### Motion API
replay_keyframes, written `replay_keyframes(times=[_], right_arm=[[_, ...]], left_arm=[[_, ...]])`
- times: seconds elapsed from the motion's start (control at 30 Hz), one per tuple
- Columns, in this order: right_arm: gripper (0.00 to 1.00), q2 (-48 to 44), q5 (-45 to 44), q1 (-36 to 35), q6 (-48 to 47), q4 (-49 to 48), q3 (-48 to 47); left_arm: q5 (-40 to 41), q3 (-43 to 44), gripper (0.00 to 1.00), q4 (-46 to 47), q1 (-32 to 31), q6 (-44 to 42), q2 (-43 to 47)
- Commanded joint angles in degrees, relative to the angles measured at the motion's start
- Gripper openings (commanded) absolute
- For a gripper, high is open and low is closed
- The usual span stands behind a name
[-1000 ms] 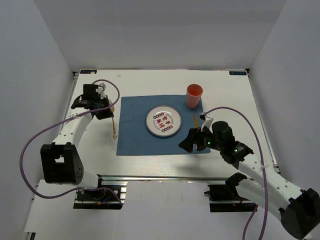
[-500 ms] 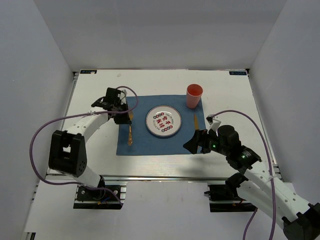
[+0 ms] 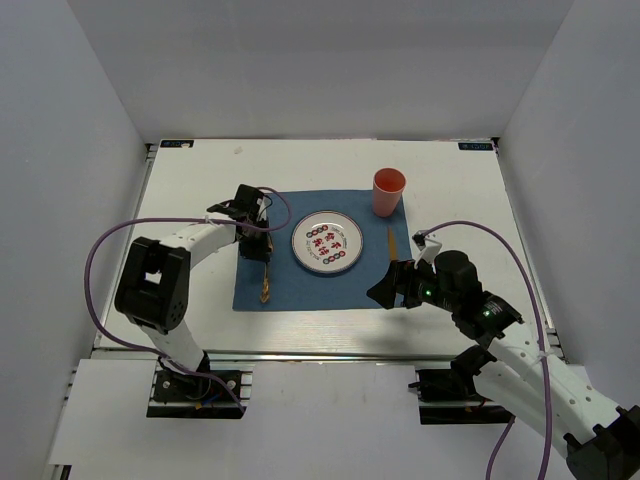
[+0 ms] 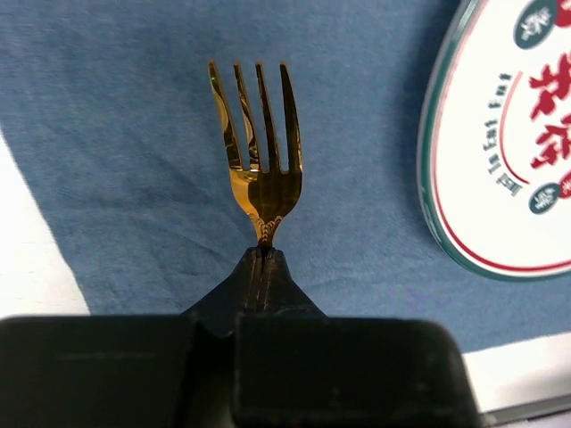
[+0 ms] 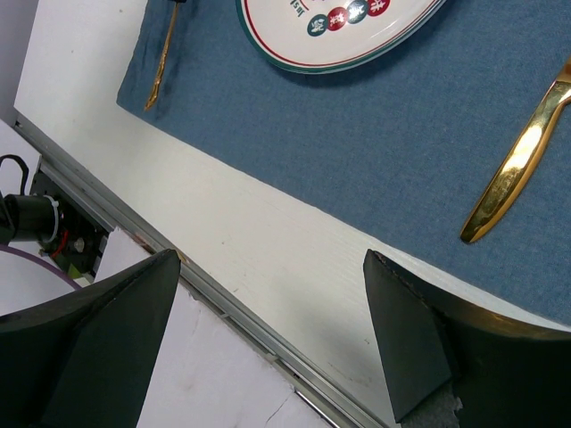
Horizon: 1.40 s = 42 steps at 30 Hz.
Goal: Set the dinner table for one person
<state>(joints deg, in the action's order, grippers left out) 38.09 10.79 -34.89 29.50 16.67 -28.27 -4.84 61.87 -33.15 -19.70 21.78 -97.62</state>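
My left gripper (image 3: 256, 226) is shut on the handle of a gold fork (image 3: 264, 278), which runs toward the near edge over the left part of the blue placemat (image 3: 290, 285). In the left wrist view the fork's tines (image 4: 258, 125) stick out past the shut gripper (image 4: 260, 257), left of the plate (image 4: 508, 160). The white patterned plate (image 3: 326, 242) sits mid-placemat on the white dinner table (image 3: 190, 180). A gold knife (image 3: 391, 240) lies right of the plate. A pink cup (image 3: 388, 192) stands at the placemat's far right corner. My right gripper (image 3: 384, 290) is open and empty near the placemat's near right corner.
The right wrist view shows the open gripper (image 5: 272, 259) over the bare table strip (image 5: 223, 209) and its silver rail (image 5: 232, 308), with the knife (image 5: 522, 165), plate (image 5: 339, 27) and fork (image 5: 161, 67) beyond. Grey walls close in the table on three sides.
My left gripper has carried the fork rightward from the bare table's left side onto the placemat's left part beside the plate. My right gripper moved slightly to the right.
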Motion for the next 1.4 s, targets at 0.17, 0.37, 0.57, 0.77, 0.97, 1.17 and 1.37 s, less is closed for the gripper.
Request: replay_keyframes(times=[0.17, 0.37, 0.57, 0.77, 0.97, 1.17, 1.37], right_arm=[[0.89, -0.12, -0.15, -0.09, -0.40, -0.05, 0.59], [0.89, 0.23, -0.24, -0.26, -0.23, 0.03, 0.50], [0.89, 0.32, -0.15, -0.26, -0.14, 0.12, 0.41], [0.89, 0.85, -0.15, -0.17, -0.23, 0.03, 0.32], [0.89, 1.03, -0.15, -0.26, -0.49, -0.05, 0.41], [0.89, 1.64, 0.02, -0.35, -0.58, -0.49, 0.59], [0.89, 1.29, 0.20, -0.17, -0.58, -0.32, 0.76]], left_arm=[[3.79, 1.33, 0.00, 1.42, -0.34, 0.90, -0.11], [3.96, 2.03, 0.00, 0.98, -0.86, 0.54, -0.81], [6.77, 2.47, 0.00, 0.19, -0.86, 0.37, -0.37], [7.04, 2.73, 0.00, 0.10, -0.86, 0.37, -0.64], [6.95, 2.73, 0.00, -0.08, -0.86, 0.28, -1.60], [8.09, 2.56, 0.01, -0.43, -0.86, 0.54, -1.96], [8.01, 2.29, 0.11, -0.08, -0.86, 1.16, -2.13]])
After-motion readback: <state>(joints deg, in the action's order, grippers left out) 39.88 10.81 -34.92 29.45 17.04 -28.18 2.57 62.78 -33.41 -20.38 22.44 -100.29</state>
